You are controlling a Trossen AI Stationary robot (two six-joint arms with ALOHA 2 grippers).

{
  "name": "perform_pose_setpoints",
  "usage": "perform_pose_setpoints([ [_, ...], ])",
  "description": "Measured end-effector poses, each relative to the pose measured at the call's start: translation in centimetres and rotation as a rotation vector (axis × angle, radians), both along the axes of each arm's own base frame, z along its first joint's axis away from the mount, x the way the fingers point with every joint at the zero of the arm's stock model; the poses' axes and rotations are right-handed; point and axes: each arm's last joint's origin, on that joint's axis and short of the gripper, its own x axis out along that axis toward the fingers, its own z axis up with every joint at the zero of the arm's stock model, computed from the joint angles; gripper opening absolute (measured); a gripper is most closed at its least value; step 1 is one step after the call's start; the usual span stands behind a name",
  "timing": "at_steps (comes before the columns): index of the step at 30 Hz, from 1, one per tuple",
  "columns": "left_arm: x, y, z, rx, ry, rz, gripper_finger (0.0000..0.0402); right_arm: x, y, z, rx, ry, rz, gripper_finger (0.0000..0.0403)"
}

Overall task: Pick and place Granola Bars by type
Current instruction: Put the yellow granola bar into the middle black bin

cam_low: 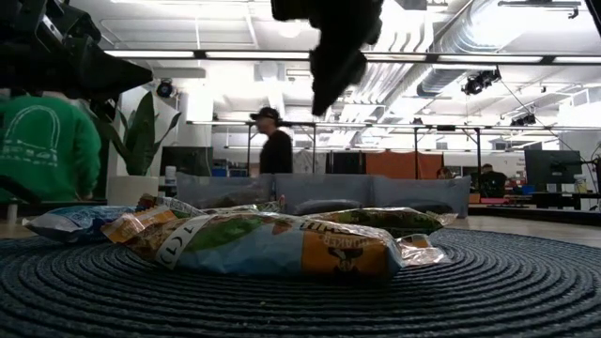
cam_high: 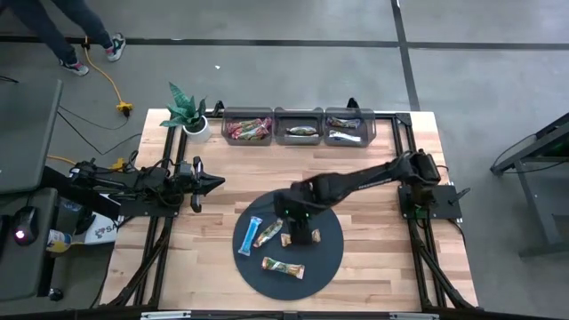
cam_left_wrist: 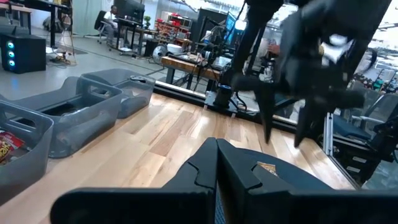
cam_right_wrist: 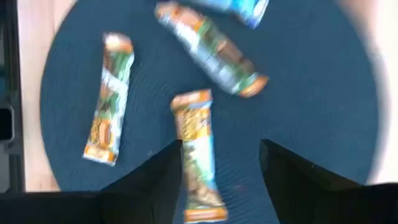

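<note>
Right claw over dark round mat, fingers spread wide, straddling green-orange granola bar lying flat on mat; not closed on it. Further bars on mat: second green one beside it, another angled, light blue bar at mat's left part. Three clear bins along bench far edge already contain bars. Left claw waits at bench's left side, fingers together, holding nothing. Potted plant at corner.
</note>
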Motion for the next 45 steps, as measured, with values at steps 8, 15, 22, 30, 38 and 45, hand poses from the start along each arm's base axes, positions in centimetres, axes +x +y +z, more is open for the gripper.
perform_pose_setpoints([
  [8,0.0,0.0,0.0,0.000,0.000,0.000,0.0001,-1.4,2.4,-3.5,0.027,0.068,0.019,0.0194],
  [15,0.0,0.0,0.0,0.000,0.000,0.000,0.0001,-1.9,3.9,-4.5,0.056,0.063,0.016,0.0211],
  [22,0.0,0.0,0.0,0.000,0.000,0.000,0.0001,-1.9,5.0,-4.7,0.061,0.017,0.009,0.0245],
  [30,0.0,0.0,0.0,0.000,0.000,0.000,0.0001,-1.8,5.1,-4.6,0.033,0.003,-0.028,0.0248],
  [38,0.0,0.0,0.0,0.000,0.000,0.000,0.0001,-1.8,5.3,-4.6,0.035,-0.007,-0.040,0.0248],
  [45,0.0,0.0,0.0,0.000,0.000,0.000,0.0001,-1.5,5.4,-5.4,0.034,0.001,-0.038,0.0248],
])
